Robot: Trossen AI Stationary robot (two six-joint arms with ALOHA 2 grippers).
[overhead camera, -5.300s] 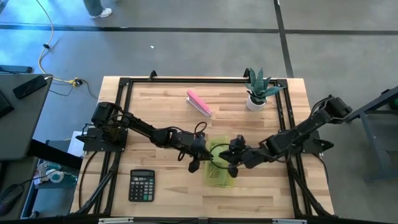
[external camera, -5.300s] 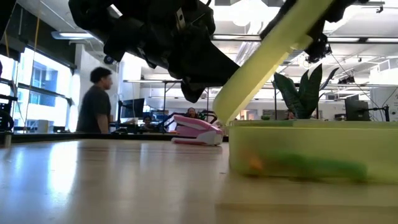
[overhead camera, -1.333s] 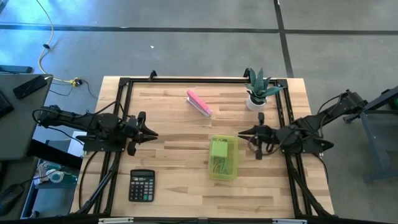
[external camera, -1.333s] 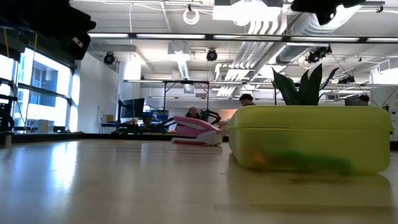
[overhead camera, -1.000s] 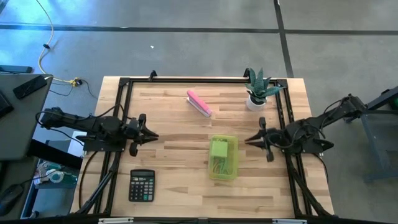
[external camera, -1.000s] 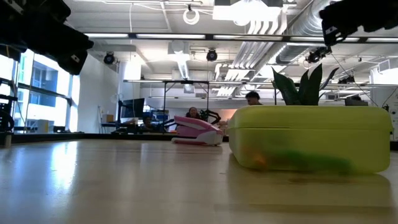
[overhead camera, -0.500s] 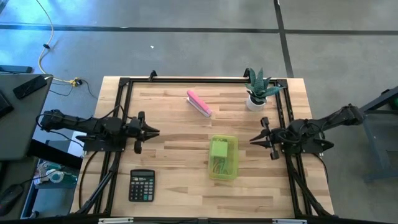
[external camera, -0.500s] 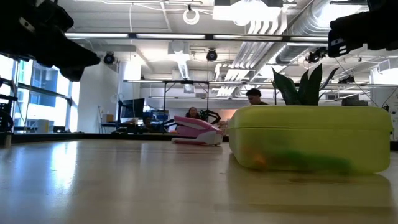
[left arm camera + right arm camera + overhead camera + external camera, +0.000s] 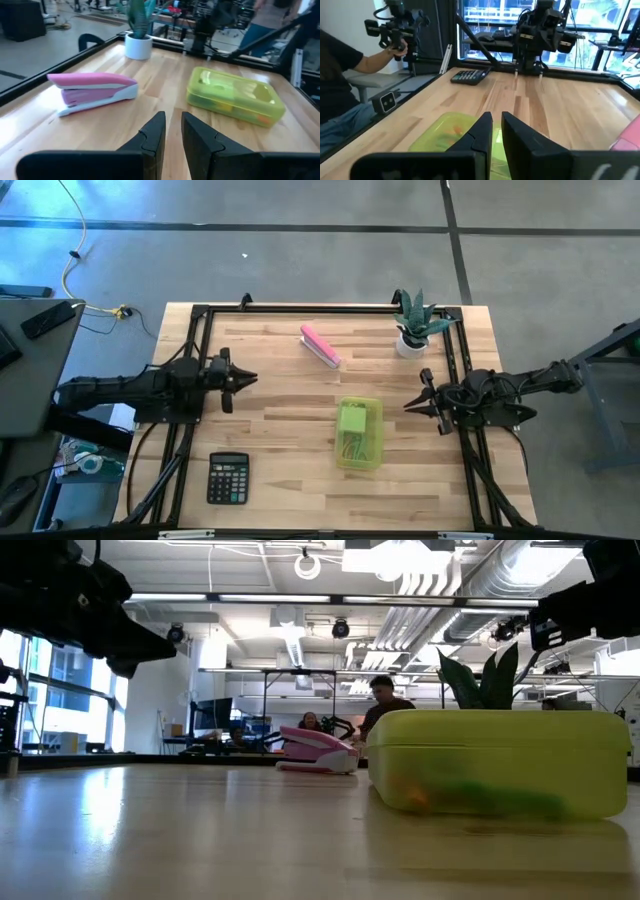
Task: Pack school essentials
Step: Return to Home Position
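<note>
A translucent yellow-green case (image 9: 359,433) lies flat on the table right of centre with its lid down. Orange and green shapes show dimly through its wall (image 9: 470,798); which stationery items they are cannot be told. My left gripper (image 9: 248,378) hovers slightly open at the table's left side, pointing toward the case (image 9: 232,95). My right gripper (image 9: 408,402) hovers shut at the right side, with the case (image 9: 450,132) below and ahead of it. Both are well clear of the case.
A pink stapler (image 9: 320,346) lies near the far edge and a potted plant (image 9: 413,328) stands at the far right. A black calculator (image 9: 228,478) sits at the near left. A person (image 9: 335,75) sits just off the table.
My left gripper has moved a little toward the far edge, and its arm has drawn back and straightened. My right gripper has backed slightly toward the right edge. The case has stayed put. A person has walked past in the room behind.
</note>
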